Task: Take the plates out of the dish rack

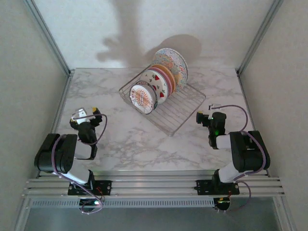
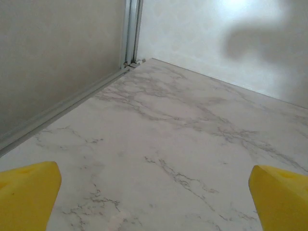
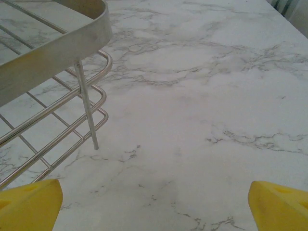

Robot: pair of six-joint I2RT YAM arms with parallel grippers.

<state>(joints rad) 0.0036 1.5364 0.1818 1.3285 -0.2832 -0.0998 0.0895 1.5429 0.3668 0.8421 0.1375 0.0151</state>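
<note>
Soft, dim, even light. Ahead of the left gripper [image 2: 154, 199] a blurred shadow [image 2: 269, 38] lies on the far wall [image 2: 192, 43], beside a glare patch [image 2: 237, 4]. Its yellow fingertips [image 2: 29, 197] look soft-edged; the marble table [image 2: 159, 125] is sharp.
</note>
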